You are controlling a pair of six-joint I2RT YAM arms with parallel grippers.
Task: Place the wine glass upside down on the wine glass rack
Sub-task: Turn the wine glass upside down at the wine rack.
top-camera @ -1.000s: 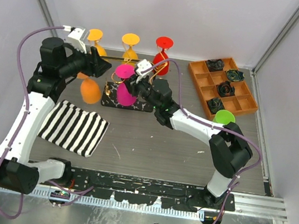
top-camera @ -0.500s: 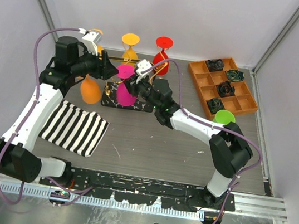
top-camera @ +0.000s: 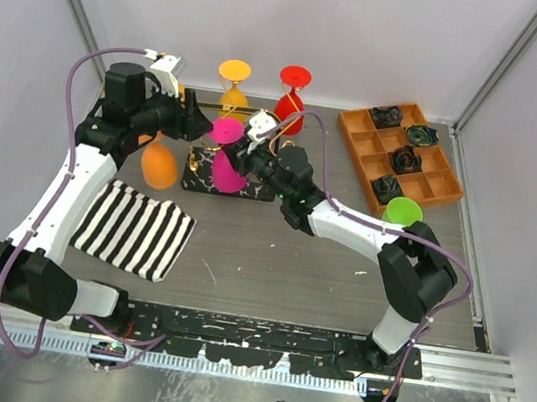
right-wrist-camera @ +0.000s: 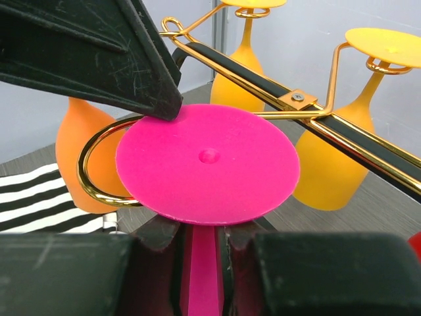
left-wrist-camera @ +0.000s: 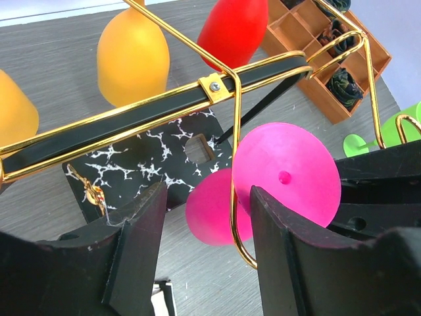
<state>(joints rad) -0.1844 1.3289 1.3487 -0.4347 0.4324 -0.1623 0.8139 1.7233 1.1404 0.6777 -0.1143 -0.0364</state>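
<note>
we record one magenta plastic wine glass [top-camera: 224,157], opaque, matt, inverted: flat round foot uppermost with a small central dimple, bowl mouth down. it is off the table, above the near-middle part of the marbled base of the gold metal wine glass rack [left-wrist-camera: 158,112], its foot overlapping the curled hook at the bar's middle. we cannot tell whether the stem sits inside the hook. the right gripper [right-wrist-camera: 200,263] is clamped on the stem just under the foot. the left gripper [left-wrist-camera: 207,191] stands wide apart and holds nothing; the gold hook wire runs between its fingers [left-wrist-camera: 138,243], and one fingertip lies at the foot's edge, contact unconfirmed.
</note>
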